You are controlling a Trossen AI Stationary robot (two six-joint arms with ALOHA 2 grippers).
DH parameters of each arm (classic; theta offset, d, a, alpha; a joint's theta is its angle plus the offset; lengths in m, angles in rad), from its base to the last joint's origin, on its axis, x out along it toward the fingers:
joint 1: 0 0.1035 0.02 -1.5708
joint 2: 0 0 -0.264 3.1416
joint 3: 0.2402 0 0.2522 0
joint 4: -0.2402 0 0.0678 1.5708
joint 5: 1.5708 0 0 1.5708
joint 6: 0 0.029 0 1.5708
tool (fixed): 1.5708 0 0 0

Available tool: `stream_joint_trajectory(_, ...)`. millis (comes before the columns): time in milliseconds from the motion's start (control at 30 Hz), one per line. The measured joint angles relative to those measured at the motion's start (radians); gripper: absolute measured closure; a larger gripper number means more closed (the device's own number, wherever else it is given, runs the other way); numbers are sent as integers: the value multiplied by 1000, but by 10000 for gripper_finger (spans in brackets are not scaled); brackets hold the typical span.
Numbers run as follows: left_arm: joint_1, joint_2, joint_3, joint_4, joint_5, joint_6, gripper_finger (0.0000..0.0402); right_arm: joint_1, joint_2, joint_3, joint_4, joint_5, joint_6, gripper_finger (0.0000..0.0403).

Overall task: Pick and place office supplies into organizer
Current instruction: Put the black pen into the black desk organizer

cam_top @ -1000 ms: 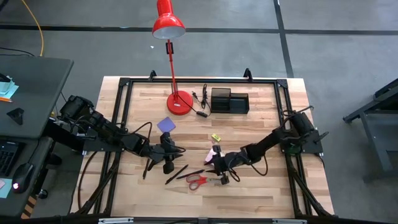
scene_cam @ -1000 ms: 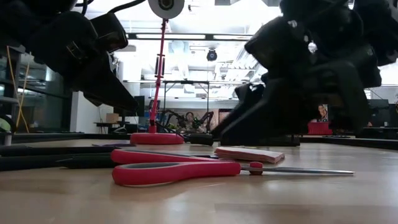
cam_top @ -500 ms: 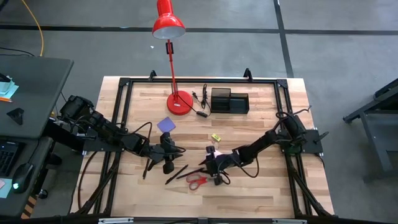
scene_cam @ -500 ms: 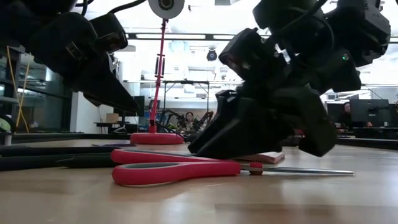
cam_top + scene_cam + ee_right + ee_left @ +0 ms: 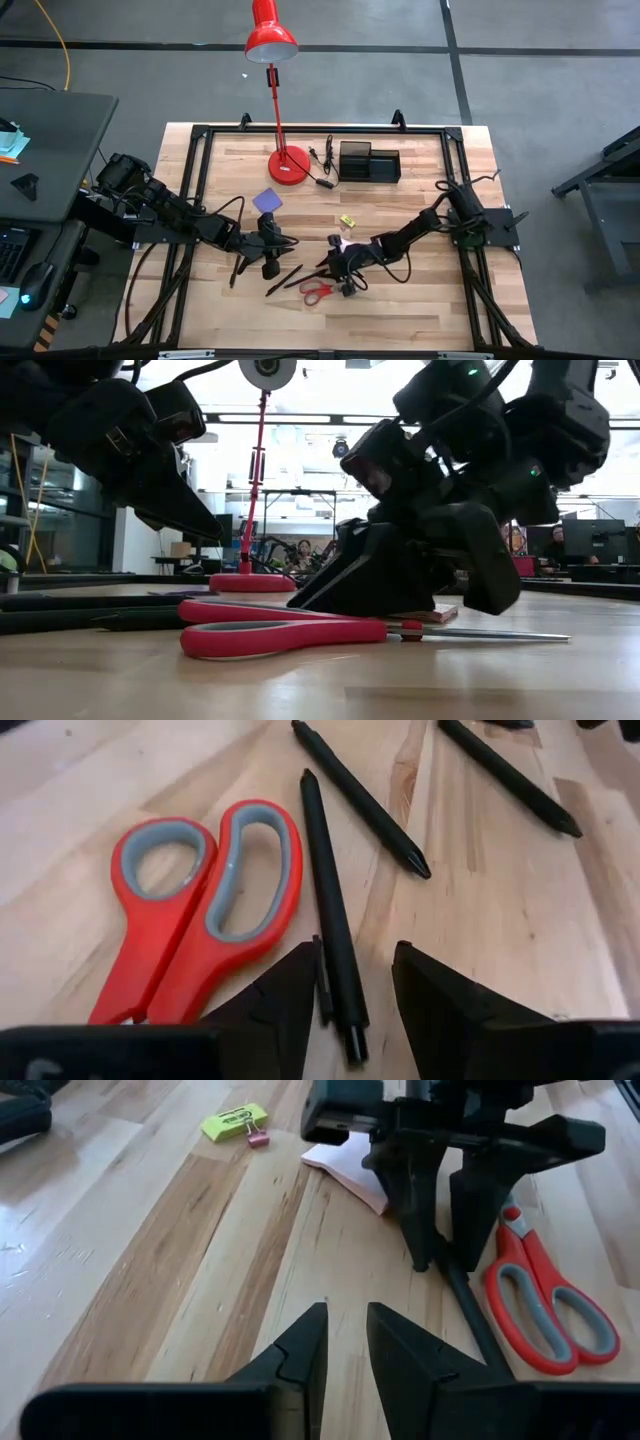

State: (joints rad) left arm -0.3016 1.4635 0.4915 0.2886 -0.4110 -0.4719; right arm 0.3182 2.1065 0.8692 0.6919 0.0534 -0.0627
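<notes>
On a pale wooden table (image 5: 420,300) framed by black rails, two dark robot arms reached toward the middle from either side. A red desk lamp (image 5: 272,40) stood at the far edge on its round base, and just beside it sat the black organizer (image 5: 369,162), a small compartmented tray, well apart from the supplies nearer the front.

The right gripper (image 5: 355,982) was lowered to the tabletop beside the red-handled scissors (image 5: 195,900). Its two fingers stood slightly apart, straddling the end of a thin black pen (image 5: 330,920) that lay on the wood; whether they pressed on the pen could not be told. Two more black pens (image 5: 365,800) lay close by, alongside the first.

The left gripper (image 5: 345,1342) hung low over bare wood near the table's centre, facing the right gripper, its fingers close together with a narrow gap and nothing between them.

A pink note pad (image 5: 345,1165) lay flat behind the right gripper. A purple-blue square pad (image 5: 267,201) lay between the lamp base and the left gripper. A tiny yellow piece with a small clip (image 5: 235,1122) lay just beyond the pink pad.
</notes>
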Motion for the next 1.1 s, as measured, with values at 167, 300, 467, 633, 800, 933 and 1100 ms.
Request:
stream_joint_trajectory(167, 0, 0, 0, 0, 0, 1, 334, -17, 12, -1, 6, -46, 0, 275)
stream_joint_trajectory(300, 0, 0, 0, 1, 0, 13, 334, -17, 14, -2, 14, -44, -32, 292)
stream_joint_trajectory(467, 0, 0, 0, 0, 0, 22, 334, -17, 15, -2, 6, -62, -34, 350)
stream_joint_trajectory(633, 0, 0, 0, 8, -1, 22, 334, -17, 16, -2, 10, -54, -27, 382)
stream_joint_trajectory(800, 4, 0, 0, 51, 25, 22, 334, -17, 4, 1, 17, -49, -42, 379)
stream_joint_trajectory(933, 27, 0, 0, 85, 115, 22, 334, -16, -42, -1, -39, -43, -73, 383)
stream_joint_trajectory(1100, 29, 0, 0, 111, 106, 25, 334, 2, -122, -1, -147, 43, -102, 383)
